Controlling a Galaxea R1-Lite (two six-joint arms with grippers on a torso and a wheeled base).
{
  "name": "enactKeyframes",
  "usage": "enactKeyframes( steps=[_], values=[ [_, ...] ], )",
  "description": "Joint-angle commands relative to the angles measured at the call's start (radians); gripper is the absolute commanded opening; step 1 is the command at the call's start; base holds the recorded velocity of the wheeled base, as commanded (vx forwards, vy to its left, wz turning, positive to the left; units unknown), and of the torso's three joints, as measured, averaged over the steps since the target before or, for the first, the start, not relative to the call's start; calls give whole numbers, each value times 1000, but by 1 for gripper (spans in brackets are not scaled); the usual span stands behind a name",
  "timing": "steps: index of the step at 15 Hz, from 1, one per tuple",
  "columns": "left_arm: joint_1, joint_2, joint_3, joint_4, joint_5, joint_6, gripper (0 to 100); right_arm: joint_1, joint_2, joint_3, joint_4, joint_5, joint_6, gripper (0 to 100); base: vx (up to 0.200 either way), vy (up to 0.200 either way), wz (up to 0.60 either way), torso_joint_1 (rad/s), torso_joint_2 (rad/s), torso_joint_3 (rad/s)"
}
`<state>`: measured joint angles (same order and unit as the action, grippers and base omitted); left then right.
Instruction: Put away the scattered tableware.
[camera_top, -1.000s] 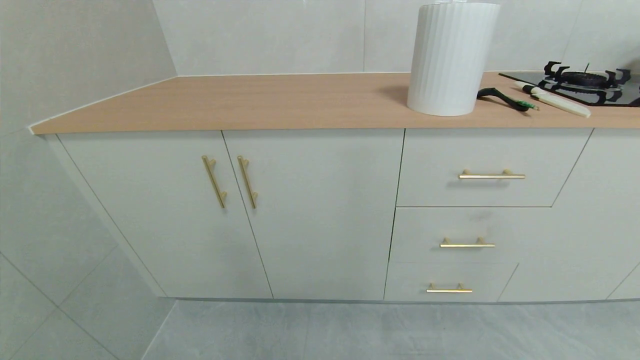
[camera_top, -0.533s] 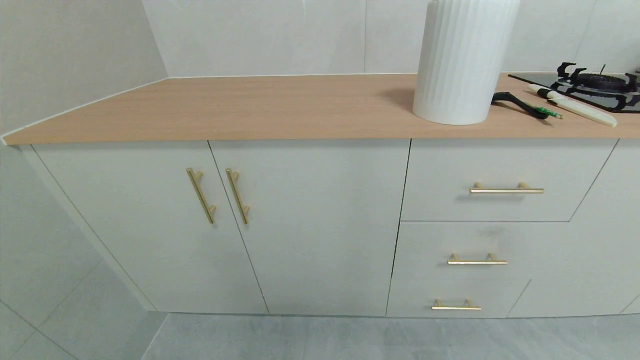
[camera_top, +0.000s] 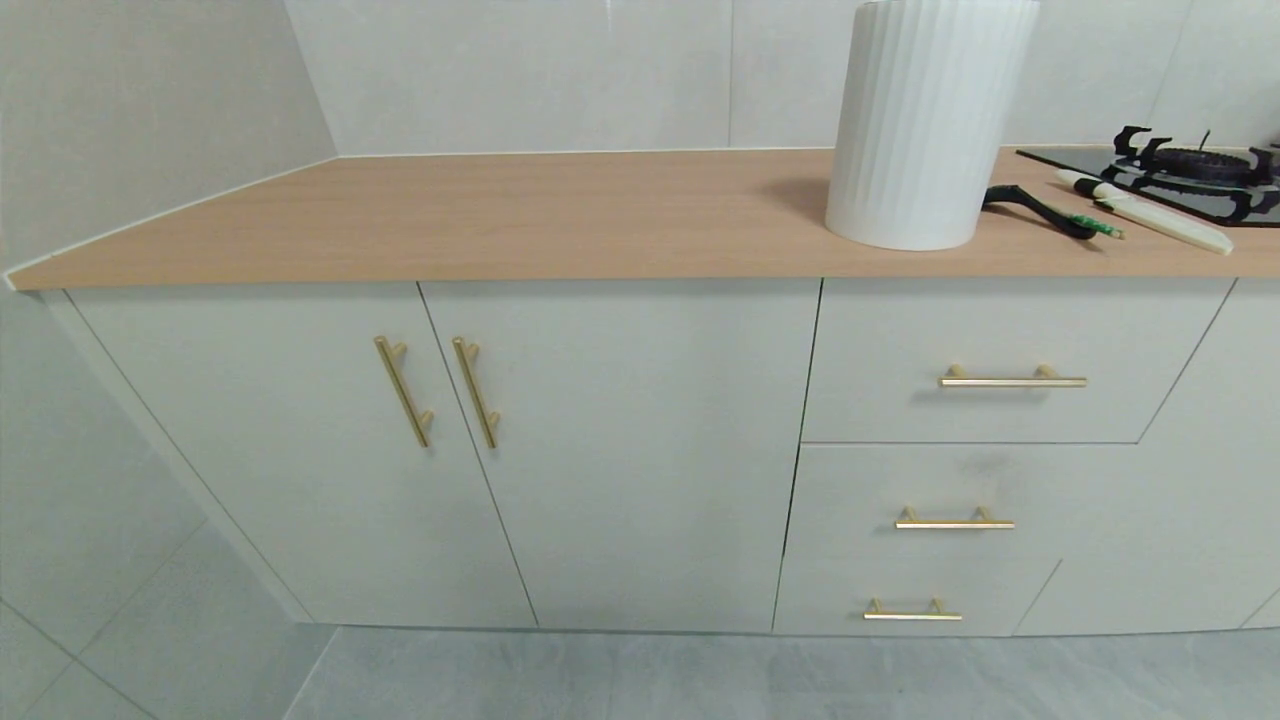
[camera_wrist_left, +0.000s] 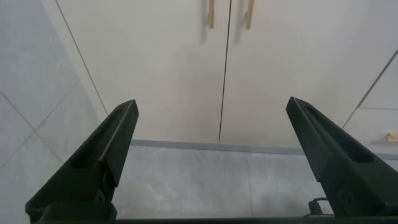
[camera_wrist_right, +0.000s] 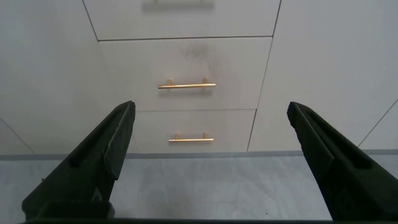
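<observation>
Table: wood-topped, running along the tiled wall above pale cabinets.
Ribbed white container: upright on the table, at 2 o'clock from the scene's centre.
Black-handled utensil: lying flat on the table at 3 o'clock of the container, just beside its base; green tip at its far end.
Cream knife: lying flat at 3 o'clock of the utensil, close to it, against the hob's front edge.
Hob: black burner grate, at 2 o'clock of the knife.
Left end effector: fingers wide apart, nothing between them; held low, facing the seam of the double doors.
Right end effector: fingers wide apart, nothing between them; held low, facing the lower drawers and their gold handles.
</observation>
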<state>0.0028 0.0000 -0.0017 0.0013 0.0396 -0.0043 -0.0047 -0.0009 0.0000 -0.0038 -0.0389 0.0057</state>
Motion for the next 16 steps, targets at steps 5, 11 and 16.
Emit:
enactKeyframes(
  steps=[5, 11, 16],
  values=[
    [0, 2, 0, 0, 0, 0, 100, 0, 2, -8, -4, 10, -4, 100, 0, 0, 0, 0, 0, 0],
    [0, 2, 0, 0, 0, 0, 100, 66, 693, -400, 15, 137, 7, 100, 0, 0, 0, 0, 0, 0],
    [0, 2, 0, 0, 0, 0, 100, 81, 1385, -522, -300, 140, 0, 100, 0, 0, 0, 0, 0, 0]
  ],
)
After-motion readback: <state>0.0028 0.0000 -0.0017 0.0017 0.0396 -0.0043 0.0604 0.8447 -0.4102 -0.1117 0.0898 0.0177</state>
